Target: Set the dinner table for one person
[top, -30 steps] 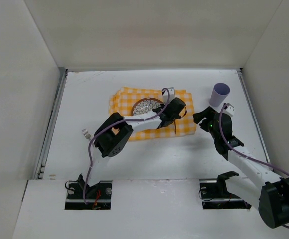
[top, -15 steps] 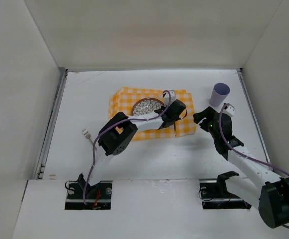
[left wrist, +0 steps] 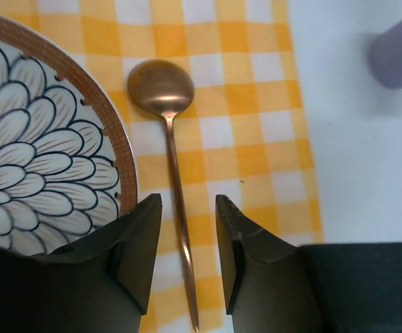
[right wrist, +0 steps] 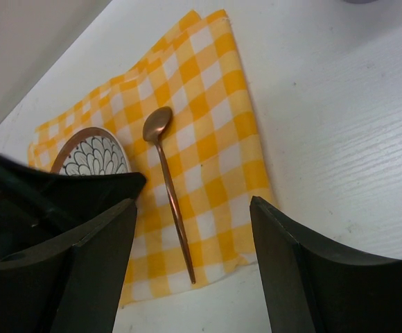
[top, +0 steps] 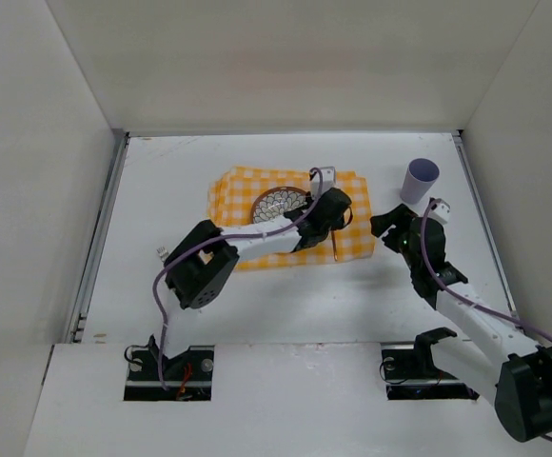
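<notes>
Top and wrist views of a place setting in progress. The white desk [top: 162, 181] fills the floor of a white-walled enclosure, with a grey rail along its 9 o'clock edge and another along its 3 o'clock edge. A yellow-and-white checked cloth [top: 238, 190] lies just past the middle of the desk, toward 12 o'clock. On the cloth sits a plate [top: 278, 202] with a petal pattern. A copper-coloured spoon [left wrist: 161, 87] lies flat at the plate's 3 o'clock side, close to its rim. A lilac cup [top: 419, 181] stands on bare desk at about 2 o'clock from the cloth. The left fingers [left wrist: 186, 222] are partly open above the spoon. The handle runs between them, and neither finger presses on it. The right fingers [right wrist: 193, 229] are spread wide and hold nothing; they hover over bare desk just off the cloth's 3 o'clock edge. Compared with the view one second earlier, the left arm's elbow has swung toward 8 o'clock. The visible end of the spoon handle, the plate, the cloth and the cup lie where they were. The right arm has barely shifted.
</notes>
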You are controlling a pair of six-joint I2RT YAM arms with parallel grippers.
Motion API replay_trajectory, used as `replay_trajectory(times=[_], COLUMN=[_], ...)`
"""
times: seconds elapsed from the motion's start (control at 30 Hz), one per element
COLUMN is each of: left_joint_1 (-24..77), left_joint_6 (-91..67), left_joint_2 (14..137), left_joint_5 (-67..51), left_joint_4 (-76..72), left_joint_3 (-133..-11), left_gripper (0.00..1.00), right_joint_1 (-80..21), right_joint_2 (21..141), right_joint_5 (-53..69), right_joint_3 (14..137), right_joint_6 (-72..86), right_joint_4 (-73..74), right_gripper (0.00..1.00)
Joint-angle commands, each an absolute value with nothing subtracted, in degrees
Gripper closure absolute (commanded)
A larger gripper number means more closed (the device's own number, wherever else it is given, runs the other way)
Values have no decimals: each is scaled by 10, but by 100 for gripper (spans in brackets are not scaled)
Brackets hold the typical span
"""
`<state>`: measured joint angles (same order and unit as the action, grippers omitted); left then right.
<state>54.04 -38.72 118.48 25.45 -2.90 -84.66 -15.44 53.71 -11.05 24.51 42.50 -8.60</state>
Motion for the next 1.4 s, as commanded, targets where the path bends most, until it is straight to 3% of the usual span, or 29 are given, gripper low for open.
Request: replay_trajectory(times=[0.0, 0.2, 0.4, 0.57, 0.77, 1.37], left_joint_1=[557, 546, 483, 372, 256, 208], left_joint_6=[-323, -318, -404, -509, -528, -544], left_joint_2=[1044, 843, 611, 477, 460, 533], left_joint_5=[264, 321, 444, 440, 362, 344], left_joint_4=[-101, -84, 123, 271, 268, 192], left_joint_3=[-811, -626, -446, -339, -260, -204], left_gripper=[64, 62, 58, 52, 57, 65], right_joint_1=[-158, -163, -200, -215, -246, -280], right_joint_2=[533, 548, 541, 541, 570, 579], right_joint_5=[-122, -120, -115, -111, -109, -108], right_joint_3=[246, 245, 250, 254, 269, 280], right_joint_6=[429, 431, 424, 417, 409, 396], right_joint_4=[-118, -137, -148, -149, -151, -151], right_gripper=[27, 27, 38, 37, 33, 35])
